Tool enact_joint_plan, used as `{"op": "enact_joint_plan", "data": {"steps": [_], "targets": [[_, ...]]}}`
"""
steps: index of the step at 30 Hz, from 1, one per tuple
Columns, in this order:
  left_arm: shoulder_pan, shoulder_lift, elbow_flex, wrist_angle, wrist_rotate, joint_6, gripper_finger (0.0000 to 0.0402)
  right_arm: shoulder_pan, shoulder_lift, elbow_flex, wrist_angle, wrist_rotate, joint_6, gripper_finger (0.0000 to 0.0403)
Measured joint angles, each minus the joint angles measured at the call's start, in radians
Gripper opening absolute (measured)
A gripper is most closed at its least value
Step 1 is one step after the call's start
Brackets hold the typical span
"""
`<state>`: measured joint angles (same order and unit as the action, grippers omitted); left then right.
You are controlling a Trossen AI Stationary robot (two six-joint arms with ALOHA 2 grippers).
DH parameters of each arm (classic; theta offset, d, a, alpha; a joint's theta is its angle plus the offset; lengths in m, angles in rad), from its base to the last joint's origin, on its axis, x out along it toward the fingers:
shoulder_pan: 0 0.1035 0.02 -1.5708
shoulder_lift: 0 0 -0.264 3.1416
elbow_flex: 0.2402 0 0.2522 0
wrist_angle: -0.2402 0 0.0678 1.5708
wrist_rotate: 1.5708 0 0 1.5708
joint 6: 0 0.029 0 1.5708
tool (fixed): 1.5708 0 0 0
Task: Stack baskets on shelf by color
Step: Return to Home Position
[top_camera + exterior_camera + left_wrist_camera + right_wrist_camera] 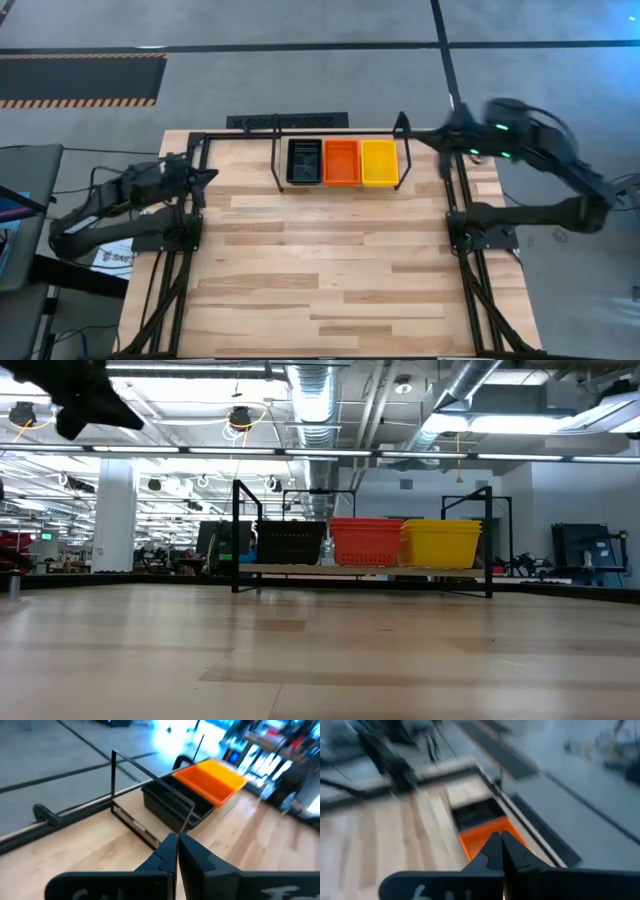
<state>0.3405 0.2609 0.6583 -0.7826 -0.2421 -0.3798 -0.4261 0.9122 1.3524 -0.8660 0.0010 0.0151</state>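
Black (304,161), red-orange (341,162) and yellow (379,162) baskets sit side by side on the shelf (275,165) at the table's far edge. The low view shows black (291,543), red-orange (365,541) and yellow (440,544) resting on the shelf (240,530). My left gripper (210,176) (177,845) is shut and holds nothing. It hovers left of the shelf, pointing toward the baskets. My right gripper (425,135) (501,842) is shut and holds nothing, raised high just right of the yellow basket, above the table's far right corner.
A black tube frame (190,200) edges the table on the left and on the right (465,200), where the arms' bases stand. A dark flat strip (287,121) lies just beyond the far edge. Bare wooden tabletop (330,270) stretches from the shelf to the near edge.
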Motion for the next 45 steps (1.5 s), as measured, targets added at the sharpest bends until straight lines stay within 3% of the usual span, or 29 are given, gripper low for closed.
{"op": "enact_joint_plan", "data": {"steps": [3,6,9,12,16,19,25,37,41,45], "targets": [[0.0,-0.139,-0.086,0.035,0.024,-0.055,0.0,0.061,-0.136,-0.065,0.066,0.0,0.019,0.0001],[0.0,-0.264,-0.207,0.113,0.055,-0.14,0.0,0.131,-0.268,-0.214,0.204,-0.002,0.056,0.0001],[-0.001,-0.234,-0.29,0.165,0.105,-0.186,0.0,0.195,-0.412,-0.399,0.364,-0.002,0.105,0.0001],[-0.001,-0.172,-0.356,0.327,0.17,-0.192,0.0,0.25,-0.551,-0.561,0.501,-0.007,0.141,0.0001],[-0.002,-0.158,-0.411,0.476,0.201,-0.176,0.0,0.32,-0.687,-0.736,0.614,-0.104,0.201,0.0001],[-0.001,-0.163,-0.437,0.481,0.212,-0.176,0.0,0.366,-0.776,-0.836,0.721,-0.137,0.249,0.0002],[-0.002,-0.172,-0.455,0.477,0.217,-0.17,0.0,0.414,-0.905,-0.985,0.741,-0.103,0.281,0.0001],[-0.002,-0.172,-0.455,0.398,0.21,-0.111,0.0,0.418,-0.91,-1.128,0.601,0.007,0.435,0.0005],[-0.002,-0.172,-0.455,0.333,0.162,-0.112,0.0,0.417,-0.898,-1.134,0.501,0.128,0.611,0.0009],[-0.002,-0.172,-0.455,0.304,0.097,-0.156,0.0,0.417,-0.899,-1.133,0.461,0.155,0.716,0.0014]]}}
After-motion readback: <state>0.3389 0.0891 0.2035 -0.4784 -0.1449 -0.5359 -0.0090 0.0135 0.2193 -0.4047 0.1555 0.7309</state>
